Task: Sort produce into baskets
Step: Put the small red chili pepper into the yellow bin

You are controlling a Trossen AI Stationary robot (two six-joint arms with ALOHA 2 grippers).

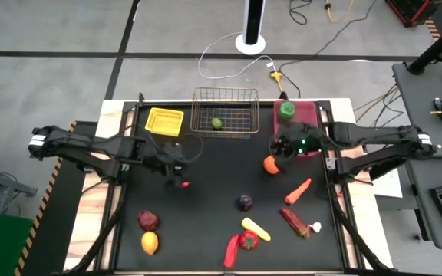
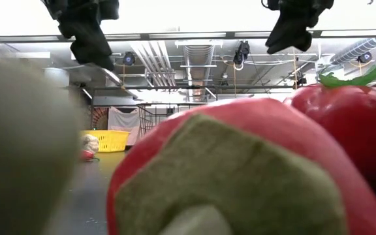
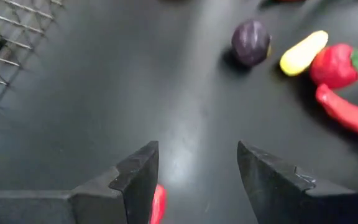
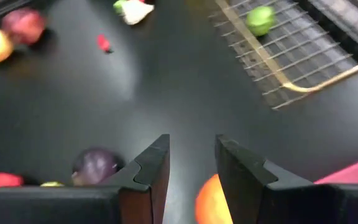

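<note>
My left gripper (image 1: 179,170) is open and empty, raised above the mat near a small red piece (image 1: 184,184), which shows beside its finger (image 3: 158,202). My right gripper (image 1: 281,151) is open and empty above an orange fruit (image 1: 271,164), which shows below its fingers (image 4: 211,200). The yellow tray (image 1: 164,121), the wire basket (image 1: 224,113) holding a green lime (image 1: 216,123), and the pink bin (image 1: 307,116) holding a green piece (image 1: 286,110) stand along the far edge.
Loose on the black mat: a carrot (image 1: 298,191), a purple piece (image 1: 245,202), a yellow piece (image 1: 255,228), a red pepper (image 1: 249,241), a red chili (image 1: 231,251), a dark red fruit (image 1: 148,221) and a lemon (image 1: 150,243). The mat's middle is bare.
</note>
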